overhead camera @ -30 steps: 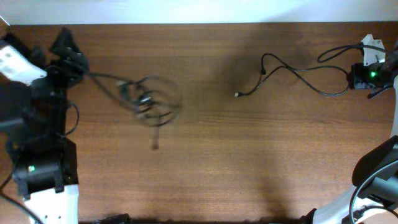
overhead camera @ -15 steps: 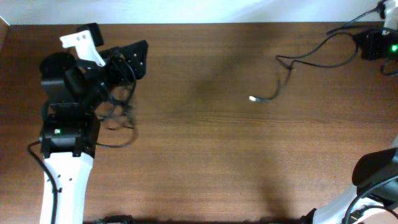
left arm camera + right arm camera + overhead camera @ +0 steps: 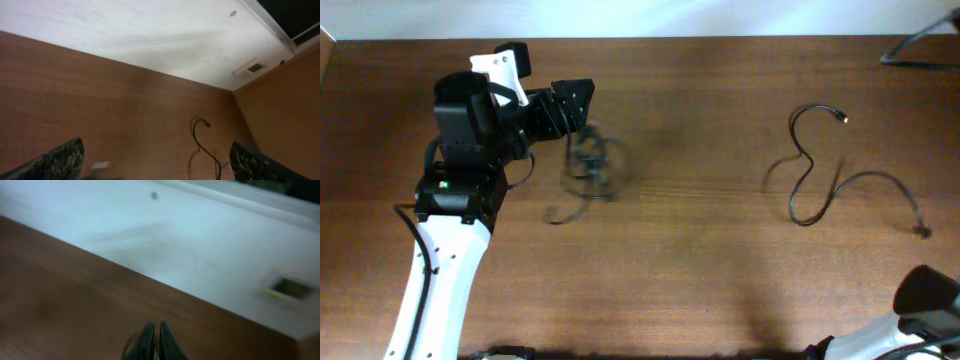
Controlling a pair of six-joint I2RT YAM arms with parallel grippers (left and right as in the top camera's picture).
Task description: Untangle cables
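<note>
A blurred tangle of thin black cables [image 3: 590, 165] hangs in the air above the wooden table [image 3: 700, 260], just in front of and below my left gripper [image 3: 580, 102]. One loose end [image 3: 558, 214] trails to its left. In the left wrist view my left gripper [image 3: 156, 146] is wide open, with a blurred light plug [image 3: 100, 165] between the fingers. A single wavy black cable [image 3: 812, 175] with a light-tipped plug [image 3: 842, 117] lies free at the right; it also shows in the left wrist view [image 3: 197, 137]. My right gripper [image 3: 155, 328] is shut above the table near the back wall. It is out of the overhead view.
The white wall runs along the table's back edge [image 3: 720, 38]. A dark cable of the right arm [image 3: 920, 50] crosses the back right corner. The right arm's base [image 3: 925, 300] is at the front right. The left arm's white body [image 3: 440, 270] covers the front left.
The left arm swung right and the tangle moved with it toward the table's middle. The single cable left the right gripper and now lies on the table. The right gripper left the overhead view.
</note>
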